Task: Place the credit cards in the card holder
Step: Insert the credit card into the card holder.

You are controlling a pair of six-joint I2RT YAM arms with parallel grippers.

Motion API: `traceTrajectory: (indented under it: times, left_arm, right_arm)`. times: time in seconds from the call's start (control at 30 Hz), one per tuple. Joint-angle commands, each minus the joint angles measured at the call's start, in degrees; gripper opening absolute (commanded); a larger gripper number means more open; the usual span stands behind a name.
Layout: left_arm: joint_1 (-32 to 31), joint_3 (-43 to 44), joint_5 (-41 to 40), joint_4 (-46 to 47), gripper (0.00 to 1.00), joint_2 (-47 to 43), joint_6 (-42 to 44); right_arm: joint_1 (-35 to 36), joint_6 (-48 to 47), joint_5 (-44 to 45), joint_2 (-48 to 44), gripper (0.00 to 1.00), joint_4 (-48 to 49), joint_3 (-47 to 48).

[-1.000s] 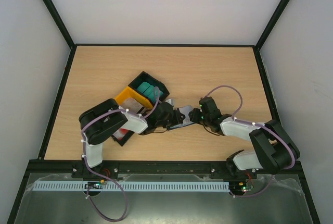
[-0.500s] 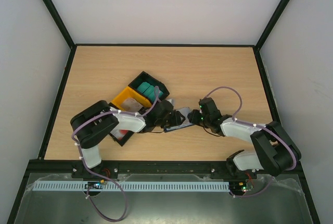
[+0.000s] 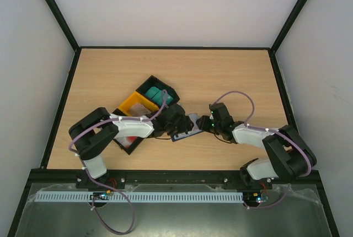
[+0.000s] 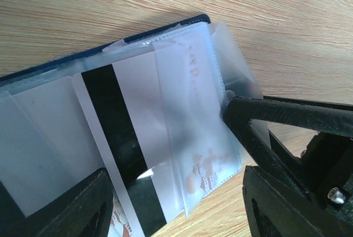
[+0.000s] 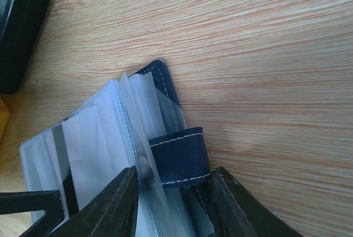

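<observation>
The card holder (image 3: 186, 127) lies open on the table between my two grippers, its navy cover (image 4: 160, 30) under clear sleeves. A whitish credit card (image 4: 118, 132) with a black stripe sits partly inside a sleeve, its lower end sticking out between my left fingers. Another card with red marks (image 4: 201, 173) shows inside a sleeve. My left gripper (image 4: 176, 215) is open, its fingers wide on either side of the card. My right gripper (image 5: 174, 209) is shut on the holder's edge at the snap tab (image 5: 179, 157); its finger (image 4: 287, 116) presses the sleeve.
The black-and-yellow tray (image 3: 135, 103) stands just left of the holder, with teal cards (image 3: 157, 95) in its far compartment and a red-marked card (image 3: 128, 139) in its near one. The tray's black corner (image 5: 16, 33) is close to the holder. Black frame rails edge the table.
The left arm's elbow has swung left and my left gripper has shifted a little left and nearer. The card holder moved slightly left with it. The right arm has barely moved.
</observation>
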Motion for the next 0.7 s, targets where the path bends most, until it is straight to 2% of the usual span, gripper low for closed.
traceTrajectory:
  times: [0.0, 0.07, 0.27, 0.67]
  left_arm:
    - [-0.4, 1.7, -2.4, -6.1, 0.66, -1.7, -0.1]
    - [-0.4, 1.7, -3.1, -7.0, 0.64, -1.6, -0.6]
    - [-0.4, 2.9, -2.6, -7.1, 0.51, 0.6, -0.1]
    - [0.2, 4.1, 1.9, 0.1, 0.49, 5.9, 2.0]
  right_arm:
    - [0.6, -0.7, -1.4, 3.4, 0.37, -7.6, -2.3]
    - [0.7, -1.0, -1.5, 3.6, 0.37, -7.6, -2.2]
    - [0.6, -1.1, -1.8, 4.1, 0.37, -7.5, -2.3]
    - [0.6, -1.1, -3.8, 3.9, 0.37, -5.9, -2.7]
